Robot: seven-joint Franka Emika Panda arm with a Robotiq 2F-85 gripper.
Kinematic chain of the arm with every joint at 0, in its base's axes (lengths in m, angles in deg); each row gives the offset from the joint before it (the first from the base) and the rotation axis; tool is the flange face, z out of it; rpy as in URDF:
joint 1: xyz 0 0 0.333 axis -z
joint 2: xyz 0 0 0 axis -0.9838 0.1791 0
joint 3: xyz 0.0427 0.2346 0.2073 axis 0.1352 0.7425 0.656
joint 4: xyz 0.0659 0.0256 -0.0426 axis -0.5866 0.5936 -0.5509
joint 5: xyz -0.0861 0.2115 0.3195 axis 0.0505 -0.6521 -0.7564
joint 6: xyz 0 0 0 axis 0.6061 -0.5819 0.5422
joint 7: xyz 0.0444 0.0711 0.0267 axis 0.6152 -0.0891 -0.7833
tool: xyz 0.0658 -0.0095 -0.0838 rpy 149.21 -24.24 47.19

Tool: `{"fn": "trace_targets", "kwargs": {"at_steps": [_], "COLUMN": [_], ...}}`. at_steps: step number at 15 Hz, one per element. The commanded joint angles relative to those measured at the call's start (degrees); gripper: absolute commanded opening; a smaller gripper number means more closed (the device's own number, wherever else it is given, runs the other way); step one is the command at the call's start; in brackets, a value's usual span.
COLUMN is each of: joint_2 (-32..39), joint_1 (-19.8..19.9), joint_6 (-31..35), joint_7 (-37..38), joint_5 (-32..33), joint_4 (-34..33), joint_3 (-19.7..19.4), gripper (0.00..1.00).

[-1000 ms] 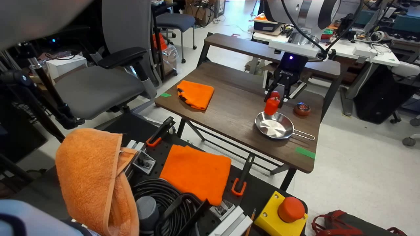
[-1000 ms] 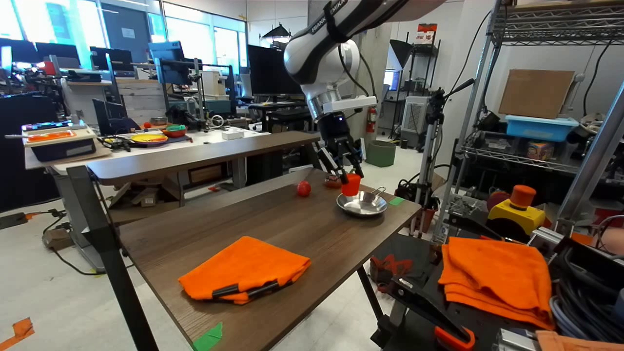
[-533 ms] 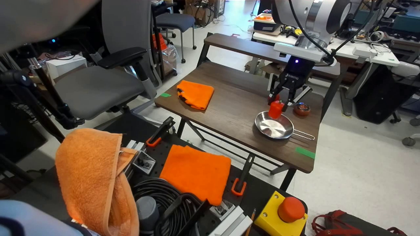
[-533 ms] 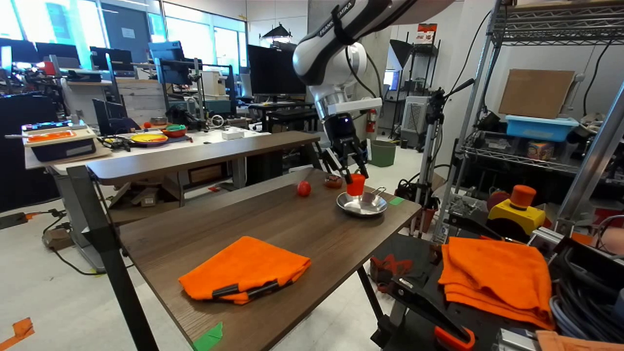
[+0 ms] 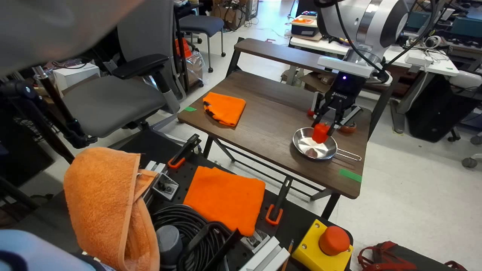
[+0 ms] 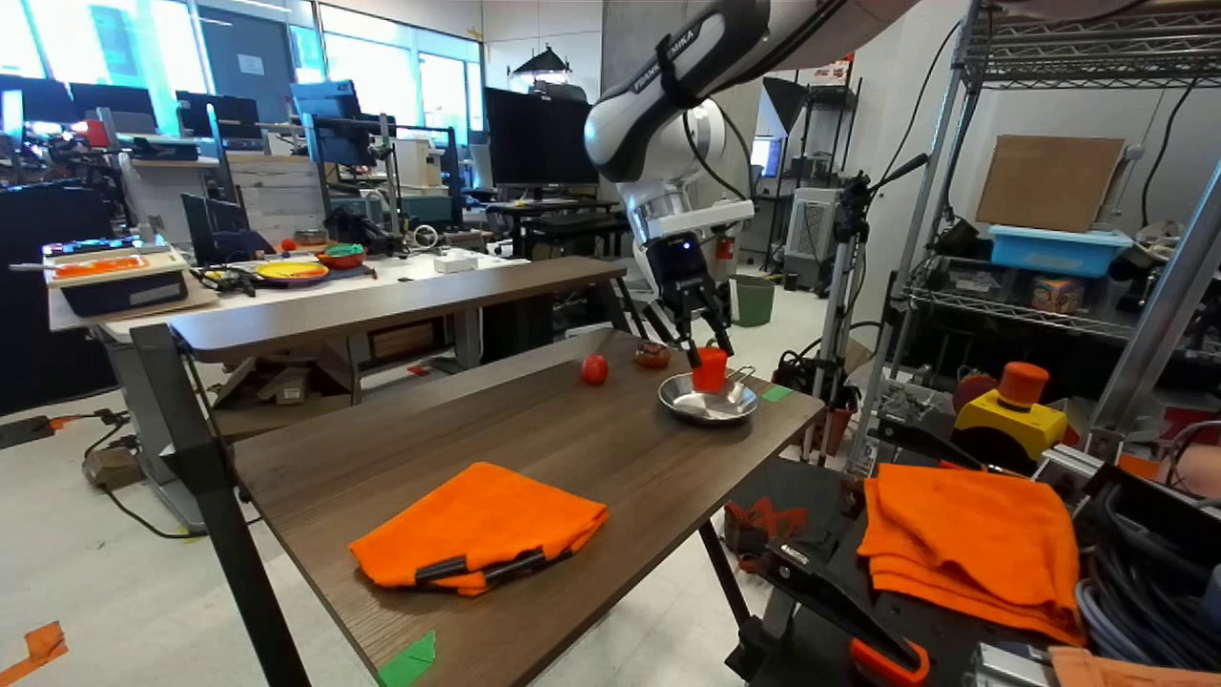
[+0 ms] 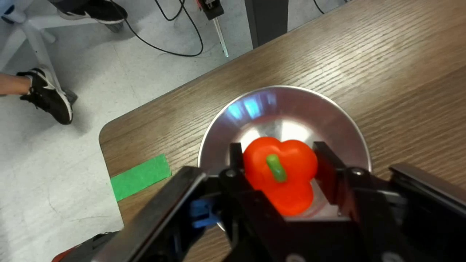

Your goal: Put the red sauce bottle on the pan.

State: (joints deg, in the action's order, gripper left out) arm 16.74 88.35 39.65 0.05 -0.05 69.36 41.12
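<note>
Since the red pepper-like piece [image 7: 285,189], presumably what the task calls the sauce bottle, hangs over the pan [image 7: 287,103] with the gripper [image 7: 279,156] pinching it from two sides, the step in hand looks to be setting it down and letting go. Its green stem [image 7: 276,168] faces the wrist view, so it seems roughly upright, and in both exterior views it overlaps the pan's far rim. In an exterior view a dull reddish patch [image 5: 311,152] in the pan, probably a reflection, sits apart from it, which suggests a gap beneath; how large, I cannot tell. To place it well, come down slowly, aiming for the flat bottom rather than the sloping wall, where a lobed base could rock or slip. The gripper leans somewhat in the exterior views, so watch that the fingers [image 7: 236,156] do not catch the rim. Hold the pinch firm until the piece bears on metal, then press no harder, for a light pan could skid on the tabletop [image 6: 534,420]. Part the fingers just enough to clear the lobes, check that it stands by itself, and lift away without brushing it.
</note>
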Motion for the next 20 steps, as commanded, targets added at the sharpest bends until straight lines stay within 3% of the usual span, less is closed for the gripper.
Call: {"fn": "trace_targets", "kwargs": {"at_steps": [1, 12, 13, 14, 17, 20], "joint_2": [4.1, 11.8, 12.3, 12.9, 13.2, 10.8], "joint_1": [0.0, 0.4, 0.3, 0.3, -0.1, -0.6], "joint_6": [-4.4, -8.7, -9.4, -9.9, -10.2, -9.8], "joint_7": [1.0, 0.1, 0.2, 0.3, 0.2, -1.7], "joint_5": [0.1, 1.3, 1.5, 1.7, 2.4, 2.6], "joint_4": [-6.7, -18.2, -19.1, -20.1, -20.8, -19.3], "joint_3": [-0.5, -0.8, -0.9, -1.0, -1.3, -0.6], "gripper": [0.25, 0.25, 0.57, 0.76, 0.97, 1.00]}}
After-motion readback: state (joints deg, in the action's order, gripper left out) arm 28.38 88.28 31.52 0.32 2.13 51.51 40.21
